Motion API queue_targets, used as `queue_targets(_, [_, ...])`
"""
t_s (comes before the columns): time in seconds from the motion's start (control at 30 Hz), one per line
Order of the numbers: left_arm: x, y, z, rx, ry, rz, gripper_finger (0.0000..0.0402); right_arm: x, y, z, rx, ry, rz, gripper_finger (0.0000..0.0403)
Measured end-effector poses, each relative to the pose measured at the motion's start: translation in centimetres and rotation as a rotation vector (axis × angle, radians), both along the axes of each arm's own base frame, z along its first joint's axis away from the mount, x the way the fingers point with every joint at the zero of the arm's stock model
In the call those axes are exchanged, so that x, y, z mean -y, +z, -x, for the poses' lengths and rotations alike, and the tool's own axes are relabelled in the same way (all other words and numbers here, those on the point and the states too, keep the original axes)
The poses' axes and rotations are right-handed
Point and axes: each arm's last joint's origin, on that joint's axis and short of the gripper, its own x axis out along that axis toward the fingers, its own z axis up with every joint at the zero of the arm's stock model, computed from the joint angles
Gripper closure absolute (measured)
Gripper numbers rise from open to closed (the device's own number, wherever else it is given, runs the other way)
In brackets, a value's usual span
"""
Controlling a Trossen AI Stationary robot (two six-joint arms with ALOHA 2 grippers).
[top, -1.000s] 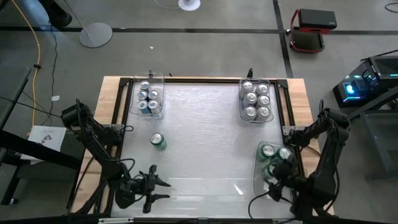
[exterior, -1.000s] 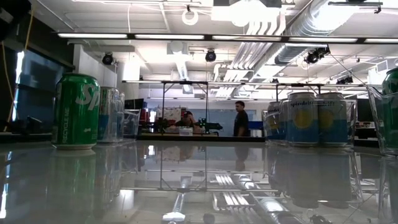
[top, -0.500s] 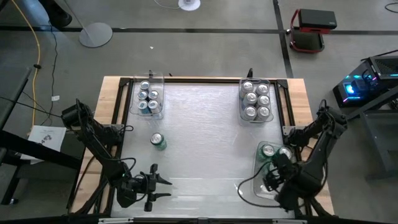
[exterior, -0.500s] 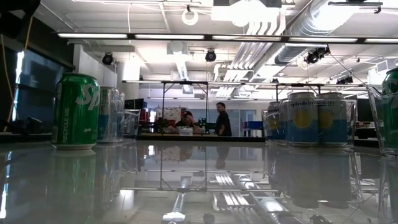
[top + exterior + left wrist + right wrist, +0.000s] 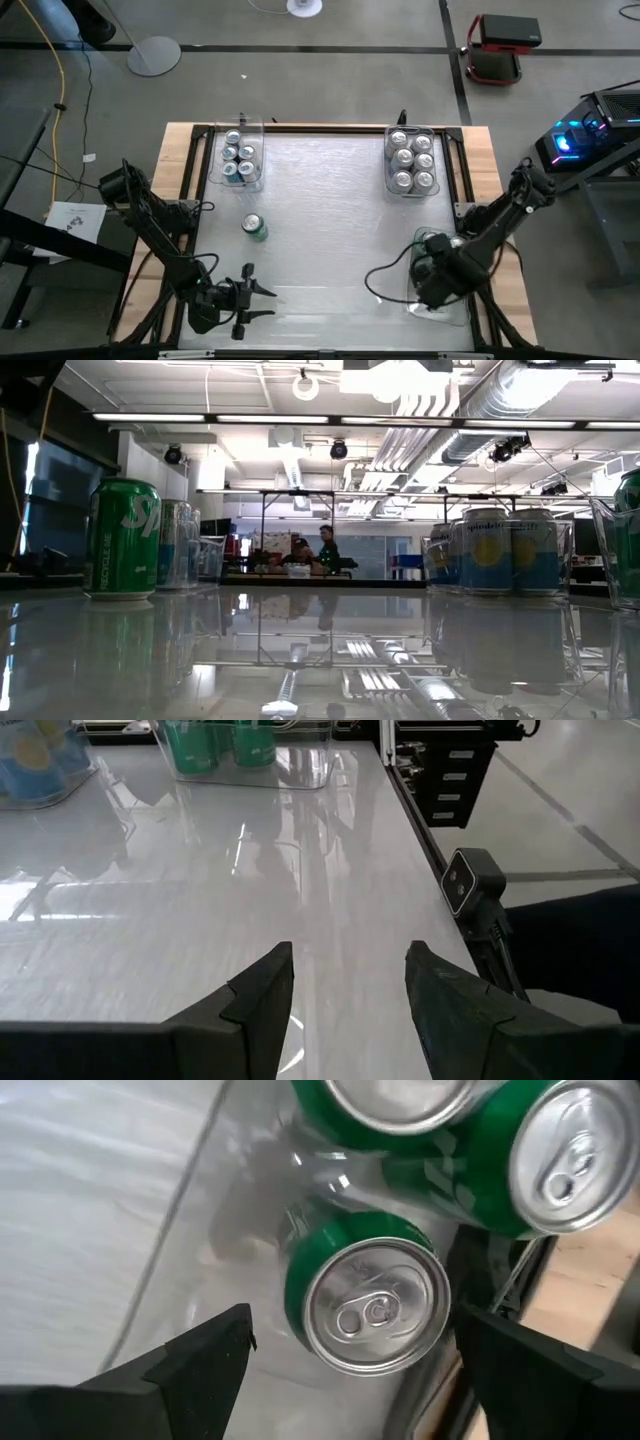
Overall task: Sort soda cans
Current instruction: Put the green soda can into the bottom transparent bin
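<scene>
Seen from above: pale worktop [image 5: 320, 220] with three clear bins. Far-left bin [image 5: 238, 155] packed with blue cans [image 5: 238, 156]; far-right bin [image 5: 411, 160] packed with silver-topped cans [image 5: 412, 160]; near-right bin [image 5: 436, 280] with green cans [image 5: 372, 1305], upright, tops showing. One green can [image 5: 254, 226] alone, upright, on the bare worktop just in front of the far-left bin. Right pincer [image 5: 430, 280] now over the near-right bin, in nearly the same place as a second ago, but turned to a new angle; fingers spread wide on either side of a green can inside the bin, not touching, gripping nothing. Left pincer [image 5: 252, 302] at the near-left edge, unmoved since the earlier frame, fingers parted partway, bare worktop between, grasping nothing. From worktop level: lone green can at left, blue cans at right, and a person [image 5: 326, 547] in the room beyond, now farther left than before.
</scene>
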Motion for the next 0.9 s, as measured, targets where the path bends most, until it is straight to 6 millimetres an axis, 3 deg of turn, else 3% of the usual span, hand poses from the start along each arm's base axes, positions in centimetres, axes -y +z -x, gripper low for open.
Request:
queue_targets(0.33, [0.0, 0.0, 0.0, -0.002, 0.000, -0.004, 0.0227, 1.3, -2.5, -0.6, -0.092, 0.052, -0.070, 0.0068])
queue_targets(0.9, [0.0, 0.0, 0.0, -0.003, 0.001, 0.000, 0.0227, 1.0, -0.8, -1.1, -0.040, 0.087, -0.075, 0.0068])
